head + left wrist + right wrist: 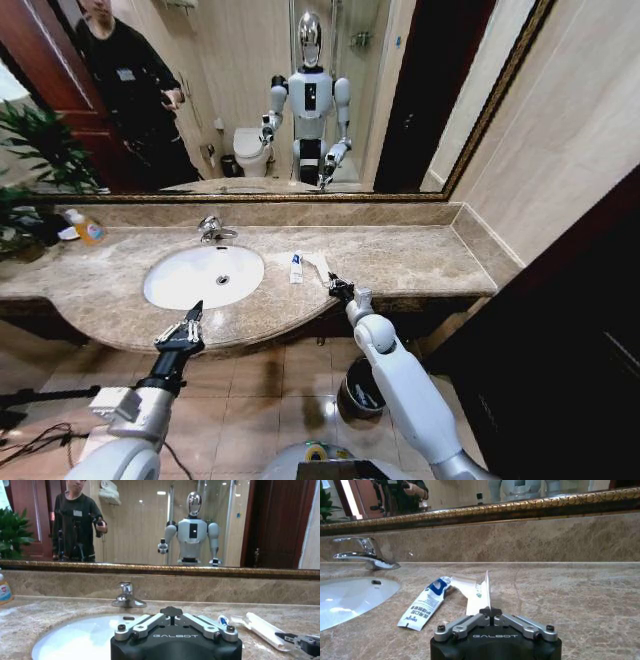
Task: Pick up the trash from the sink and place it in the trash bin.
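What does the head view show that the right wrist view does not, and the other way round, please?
The head view adds the trash bin below the counter, the orange-yellow bottle and the left end effector before the sink. The right wrist view adds a close-up of the right end effector shut on the white packet's edge. Both share the sink, faucet and blue-marked tube.

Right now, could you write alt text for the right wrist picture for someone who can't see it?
The right gripper pinches the edge of a white packet on a marble counter. A white tube with blue marks lies beside the packet, near the sink and its faucet.
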### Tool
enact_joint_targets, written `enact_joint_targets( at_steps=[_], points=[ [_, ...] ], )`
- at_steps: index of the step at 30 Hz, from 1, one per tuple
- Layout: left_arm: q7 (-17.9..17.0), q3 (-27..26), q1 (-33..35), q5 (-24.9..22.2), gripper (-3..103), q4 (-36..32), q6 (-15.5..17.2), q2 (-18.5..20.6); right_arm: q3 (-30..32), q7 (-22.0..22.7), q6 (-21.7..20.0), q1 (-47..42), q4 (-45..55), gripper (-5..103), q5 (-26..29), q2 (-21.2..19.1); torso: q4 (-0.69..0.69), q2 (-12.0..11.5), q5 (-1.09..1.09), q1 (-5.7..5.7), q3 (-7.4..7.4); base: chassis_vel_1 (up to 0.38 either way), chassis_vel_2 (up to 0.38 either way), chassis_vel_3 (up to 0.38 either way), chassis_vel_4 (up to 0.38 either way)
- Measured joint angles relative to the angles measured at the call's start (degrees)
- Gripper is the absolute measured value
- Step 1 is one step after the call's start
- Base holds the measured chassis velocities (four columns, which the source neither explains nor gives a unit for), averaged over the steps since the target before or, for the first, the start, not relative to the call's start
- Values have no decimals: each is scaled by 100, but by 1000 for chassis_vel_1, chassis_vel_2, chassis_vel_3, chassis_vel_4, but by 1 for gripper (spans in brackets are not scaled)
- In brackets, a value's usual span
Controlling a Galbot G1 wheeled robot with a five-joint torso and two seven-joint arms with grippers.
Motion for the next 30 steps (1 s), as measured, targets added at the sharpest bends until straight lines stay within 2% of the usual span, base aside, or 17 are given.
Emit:
enact_joint_targets(
  at_steps=[9, 17, 24, 30],
  points=[
    [0, 0, 0, 0, 0, 0, 0, 0, 111, 3, 0, -196, 264, 0, 63, -105, 0, 0, 1, 0, 0, 0, 0, 0, 0],
    [0, 0, 0, 0, 0, 0, 0, 0, 477, -32, -16, -602, 884, 0, 197, -401, 0, 0, 1, 0, 0, 0, 0, 0, 0],
    [0, 0, 0, 0, 0, 0, 0, 0, 1067, -96, -25, -1524, 1715, 0, 414, -794, 0, 0, 1, 0, 0, 0, 0, 0, 0],
    [0, 0, 0, 0, 0, 0, 0, 0, 1404, -70, 80, -2167, 2101, 0, 542, -977, 0, 0, 1, 0, 0, 0, 0, 0, 0]
  ],
)
